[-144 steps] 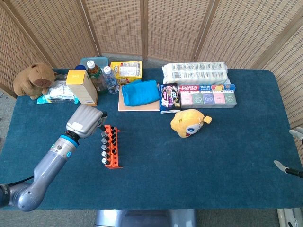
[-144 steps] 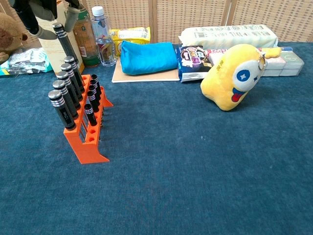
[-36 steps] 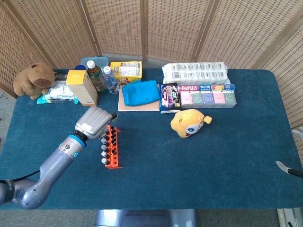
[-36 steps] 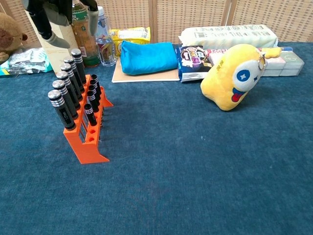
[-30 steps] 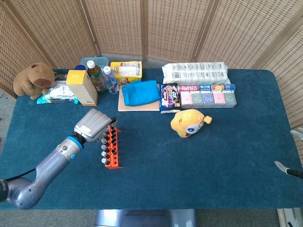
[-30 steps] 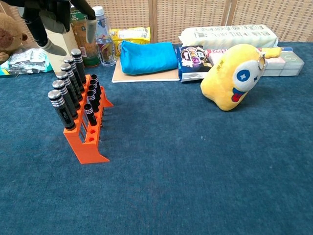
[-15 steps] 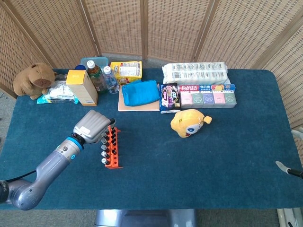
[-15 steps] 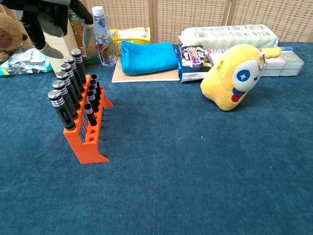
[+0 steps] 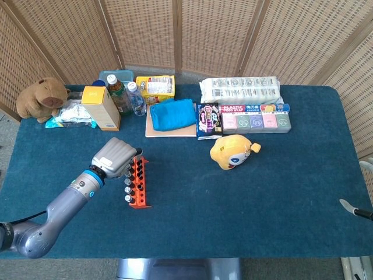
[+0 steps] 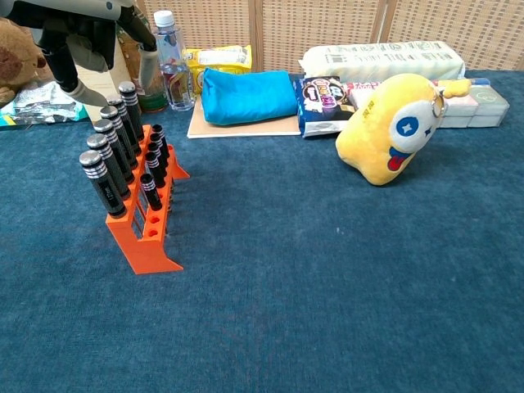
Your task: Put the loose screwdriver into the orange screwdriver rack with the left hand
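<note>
We see our left hand (image 10: 86,37) just above the orange screwdriver rack (image 10: 146,233), fingers apart and holding nothing, the screwdriver (image 10: 128,102) standing in its far slot.

Only "PLASTIC FOOD WRAP" reads, white on the red end of the box (image 9: 255,108); other labels are too small.
</note>
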You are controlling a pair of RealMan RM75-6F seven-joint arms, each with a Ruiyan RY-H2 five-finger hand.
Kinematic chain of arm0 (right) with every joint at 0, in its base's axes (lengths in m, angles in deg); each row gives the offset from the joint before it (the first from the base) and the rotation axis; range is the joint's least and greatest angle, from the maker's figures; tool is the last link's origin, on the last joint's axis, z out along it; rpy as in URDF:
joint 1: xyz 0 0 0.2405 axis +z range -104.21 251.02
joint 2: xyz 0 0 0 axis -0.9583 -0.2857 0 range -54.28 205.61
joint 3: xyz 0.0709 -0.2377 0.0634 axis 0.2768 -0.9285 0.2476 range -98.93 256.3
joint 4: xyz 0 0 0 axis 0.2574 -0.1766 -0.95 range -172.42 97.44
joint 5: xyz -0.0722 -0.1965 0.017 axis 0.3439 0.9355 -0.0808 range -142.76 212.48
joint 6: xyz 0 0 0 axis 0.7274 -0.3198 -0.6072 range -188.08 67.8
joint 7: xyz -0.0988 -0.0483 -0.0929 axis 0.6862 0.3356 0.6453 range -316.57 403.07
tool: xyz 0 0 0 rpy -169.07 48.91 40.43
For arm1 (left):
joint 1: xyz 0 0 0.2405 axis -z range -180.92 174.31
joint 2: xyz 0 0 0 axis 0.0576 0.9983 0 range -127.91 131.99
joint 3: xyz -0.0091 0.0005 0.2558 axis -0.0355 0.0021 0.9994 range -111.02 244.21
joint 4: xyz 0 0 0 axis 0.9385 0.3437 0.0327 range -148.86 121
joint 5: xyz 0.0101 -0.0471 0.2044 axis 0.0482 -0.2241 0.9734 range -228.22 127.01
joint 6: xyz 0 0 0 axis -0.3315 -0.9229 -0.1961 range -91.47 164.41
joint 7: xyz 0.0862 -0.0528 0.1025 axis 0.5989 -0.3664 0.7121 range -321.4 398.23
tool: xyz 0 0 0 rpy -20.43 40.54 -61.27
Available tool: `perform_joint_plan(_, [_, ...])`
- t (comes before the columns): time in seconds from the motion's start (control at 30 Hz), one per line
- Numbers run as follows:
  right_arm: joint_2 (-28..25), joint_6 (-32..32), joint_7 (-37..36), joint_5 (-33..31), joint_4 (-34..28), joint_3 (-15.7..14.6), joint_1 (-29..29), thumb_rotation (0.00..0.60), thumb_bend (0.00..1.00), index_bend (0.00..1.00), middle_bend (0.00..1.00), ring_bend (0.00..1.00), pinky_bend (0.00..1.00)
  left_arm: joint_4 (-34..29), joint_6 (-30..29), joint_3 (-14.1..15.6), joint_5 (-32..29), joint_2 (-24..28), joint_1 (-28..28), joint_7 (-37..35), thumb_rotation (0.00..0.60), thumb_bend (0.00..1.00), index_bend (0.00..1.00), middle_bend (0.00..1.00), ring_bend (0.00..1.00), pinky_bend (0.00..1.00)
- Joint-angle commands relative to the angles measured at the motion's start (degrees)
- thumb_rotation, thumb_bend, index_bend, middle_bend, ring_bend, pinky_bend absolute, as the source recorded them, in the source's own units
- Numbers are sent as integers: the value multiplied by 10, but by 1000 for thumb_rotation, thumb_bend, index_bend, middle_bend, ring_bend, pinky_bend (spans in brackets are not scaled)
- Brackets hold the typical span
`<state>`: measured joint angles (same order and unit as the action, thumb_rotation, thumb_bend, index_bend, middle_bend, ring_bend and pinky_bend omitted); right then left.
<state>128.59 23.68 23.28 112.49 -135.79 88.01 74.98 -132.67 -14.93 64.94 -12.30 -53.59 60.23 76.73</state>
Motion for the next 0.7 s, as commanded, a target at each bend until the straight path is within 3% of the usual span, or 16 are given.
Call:
perform_joint_plan(0.03, [0,-1,0,-1,0,0,0,600,49,175,114,80,221,-2,0,3,-3,3,0,1,600,280,406,959,935,1000])
perform_joint_plan(0.57, [1,-1,5,-2,-2,0,1,600,48,175,114,80,223,-5,-5,10,-7,18,-3,-7,600,280,408,960,936,1000])
perform_joint_plan(0.7, [1,-2,6,-2,-3,0,1,600,49,175,114,79,223,-1,-16,0,21,20,-14,-26,600,279,408,959,935,1000])
